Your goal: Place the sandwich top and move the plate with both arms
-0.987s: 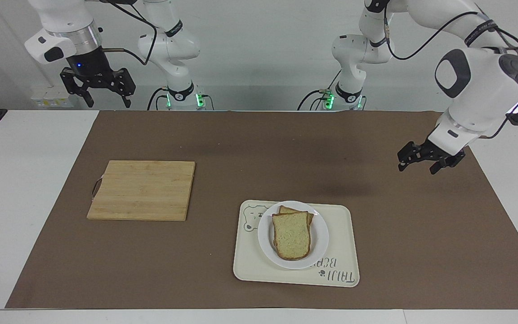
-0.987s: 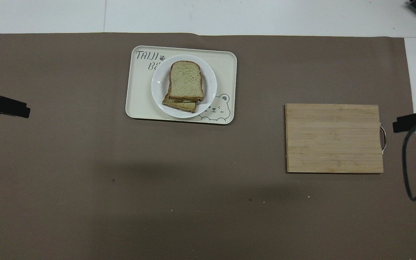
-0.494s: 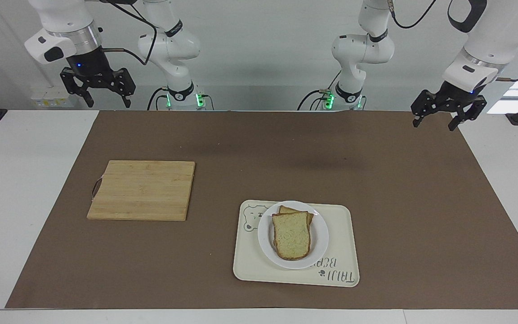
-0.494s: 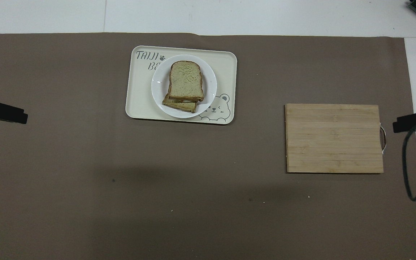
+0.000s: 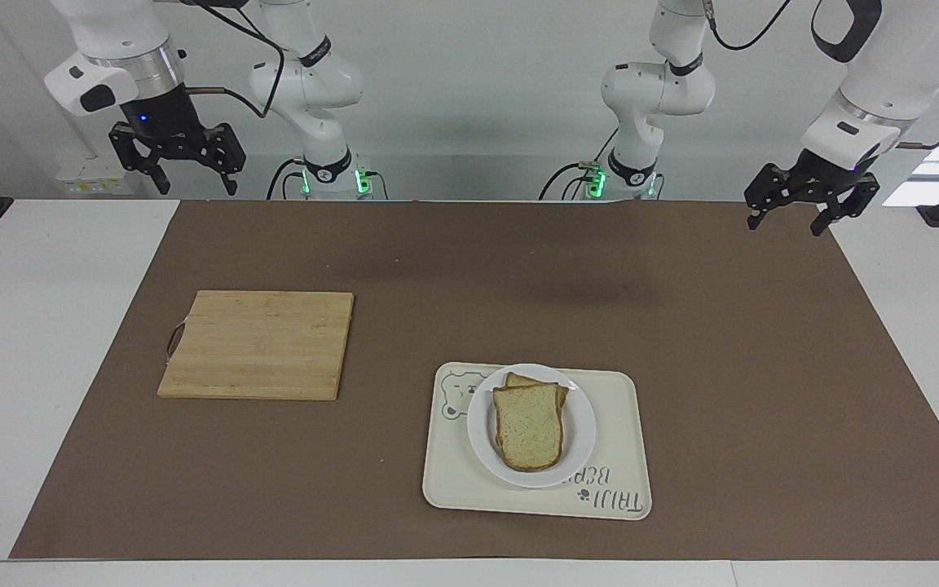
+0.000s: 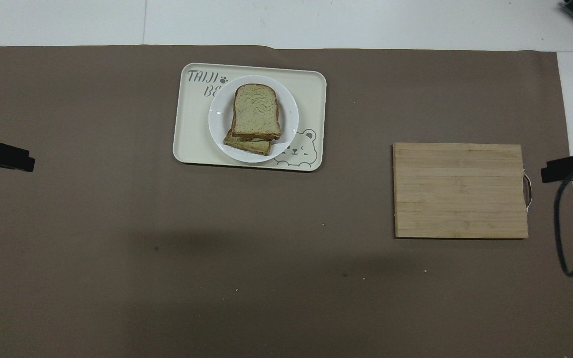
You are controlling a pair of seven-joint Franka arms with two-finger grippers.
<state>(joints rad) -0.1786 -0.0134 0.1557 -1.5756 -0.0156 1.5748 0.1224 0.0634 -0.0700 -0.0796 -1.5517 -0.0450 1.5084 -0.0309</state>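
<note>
- Brown paper mat (image 5: 681,391) covers most of the white tabletop (image 5: 37,342), and everything on the table sits on it.
- Sandwich top (image 5: 528,426), a pale slice with a brown crust, lies flat on a second slice (image 5: 536,381); only the lower slice's edge pokes out on the side nearer to the robots.
- Both slices rest on the plate (image 5: 585,430), a small round white one, with the stack roughly at its middle.
- That plate sits on a cream rectangular tray (image 5: 623,456) with a bear drawing and lettering, covering the tray's middle; its rim reaches close to the tray's long edges.
- Wooden cutting board (image 5: 257,344) lies flat toward the right arm's end of the tabletop, well apart from the tray and a little nearer to the robots, with its small handle on the side away from the tray.
- Left claw (image 5: 792,209) hangs in the air over the mat's side edge, at the left arm's end, fingers spread and holding nothing.
- Right claw (image 5: 189,173) hangs raised near the middle of the mat's side edge at the right arm's end, fingers spread and empty too.
- From overhead, only the dark tips of the left claw (image 6: 1,155) and the right claw (image 6: 570,168) show at the two sides.
</note>
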